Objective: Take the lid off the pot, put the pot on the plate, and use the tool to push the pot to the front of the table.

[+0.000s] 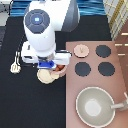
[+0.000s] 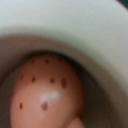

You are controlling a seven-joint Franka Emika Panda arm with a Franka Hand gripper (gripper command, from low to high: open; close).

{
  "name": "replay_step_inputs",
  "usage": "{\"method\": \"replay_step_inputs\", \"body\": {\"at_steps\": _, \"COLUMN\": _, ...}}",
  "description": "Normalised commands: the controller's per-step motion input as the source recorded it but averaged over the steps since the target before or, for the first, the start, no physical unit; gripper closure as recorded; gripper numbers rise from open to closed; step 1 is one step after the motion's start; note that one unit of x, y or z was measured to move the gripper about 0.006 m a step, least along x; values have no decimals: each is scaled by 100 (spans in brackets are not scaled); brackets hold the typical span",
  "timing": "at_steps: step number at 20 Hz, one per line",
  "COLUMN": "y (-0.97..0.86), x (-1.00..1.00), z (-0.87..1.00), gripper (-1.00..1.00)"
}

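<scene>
The lid [image 1: 81,50] lies on the stove's top-left burner, already removed. The claw [image 1: 51,67] hangs over the plate [image 1: 46,75] near the table's centre, apparently placing the pot [image 1: 59,68] there; its grip cannot be determined. The spatula [image 1: 16,65] rests near the table's left edge.
</scene>
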Motion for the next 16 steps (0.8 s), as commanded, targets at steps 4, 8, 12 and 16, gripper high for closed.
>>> {"method": "replay_step_inputs", "body": {"at_steps": 4, "y": -79, "x": -16, "z": -30, "gripper": 100}}
{"method": "replay_step_inputs", "body": {"at_steps": 8, "y": -86, "x": -22, "z": -40, "gripper": 100}}
{"method": "replay_step_inputs", "body": {"at_steps": 12, "y": -67, "x": -15, "z": -48, "gripper": 100}}
{"method": "replay_step_inputs", "body": {"at_steps": 16, "y": -10, "x": 0, "z": -60, "gripper": 100}}
